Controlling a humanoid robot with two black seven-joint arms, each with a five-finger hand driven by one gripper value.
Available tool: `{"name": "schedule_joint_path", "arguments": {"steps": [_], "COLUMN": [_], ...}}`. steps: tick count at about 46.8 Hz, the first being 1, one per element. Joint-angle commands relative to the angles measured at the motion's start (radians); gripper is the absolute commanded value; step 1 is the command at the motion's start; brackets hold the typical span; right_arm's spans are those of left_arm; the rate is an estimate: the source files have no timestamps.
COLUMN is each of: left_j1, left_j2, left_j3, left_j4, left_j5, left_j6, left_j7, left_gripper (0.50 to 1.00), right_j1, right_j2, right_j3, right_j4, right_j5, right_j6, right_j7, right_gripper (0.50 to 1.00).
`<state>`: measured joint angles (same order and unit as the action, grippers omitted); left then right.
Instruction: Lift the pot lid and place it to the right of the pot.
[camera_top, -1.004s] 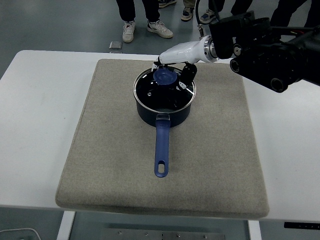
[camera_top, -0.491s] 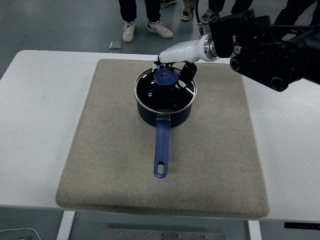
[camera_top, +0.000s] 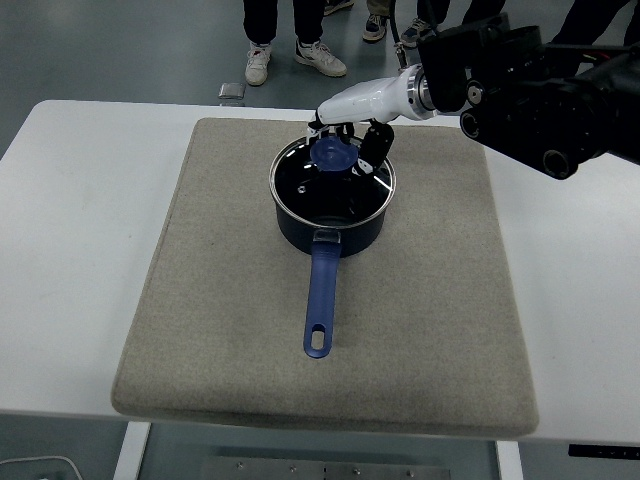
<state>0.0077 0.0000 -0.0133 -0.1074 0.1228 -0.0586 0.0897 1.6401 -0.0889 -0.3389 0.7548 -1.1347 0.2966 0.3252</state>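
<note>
A dark blue pot (camera_top: 330, 222) with a long blue handle (camera_top: 322, 300) pointing toward me sits on the grey mat (camera_top: 220, 300). Its glass lid (camera_top: 320, 190) with a blue knob (camera_top: 331, 153) rests flat on the pot. My right hand (camera_top: 350, 135), white shell with black fingers, comes in from the right and is closed around the knob. The left arm is out of view.
The mat covers most of the white table (camera_top: 80, 230). Bare mat lies to the right of the pot (camera_top: 440, 240). People's feet (camera_top: 300, 55) stand beyond the table's far edge. A small grey object (camera_top: 232, 92) lies on the floor.
The pot and lid have shifted slightly right and toward me, the handle swinging a little. My right hand has risen slightly.
</note>
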Motion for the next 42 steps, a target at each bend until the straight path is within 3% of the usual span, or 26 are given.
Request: {"name": "schedule_joint_path", "arguments": {"steps": [1, 15, 42], "left_j1": [0.000, 0.000, 0.000], "left_j2": [0.000, 0.000, 0.000], "left_j3": [-0.001, -0.001, -0.001], "left_j4": [0.000, 0.000, 0.000], "left_j5": [0.000, 0.000, 0.000], "left_j6": [0.000, -0.001, -0.001], "left_j7": [0.001, 0.001, -0.001], "left_gripper": [1.000, 1.000, 1.000], "right_j1": [0.000, 0.014, 0.063], "right_j2": [0.000, 0.000, -0.044], "right_j3": [0.000, 0.001, 0.003], "right_j4": [0.000, 0.000, 0.000], "right_j5": [0.000, 0.013, 0.064], "right_j6": [0.001, 0.021, 0.059], "right_j7": [0.000, -0.002, -0.003], "right_gripper": [0.578, 0.500, 0.500]}}
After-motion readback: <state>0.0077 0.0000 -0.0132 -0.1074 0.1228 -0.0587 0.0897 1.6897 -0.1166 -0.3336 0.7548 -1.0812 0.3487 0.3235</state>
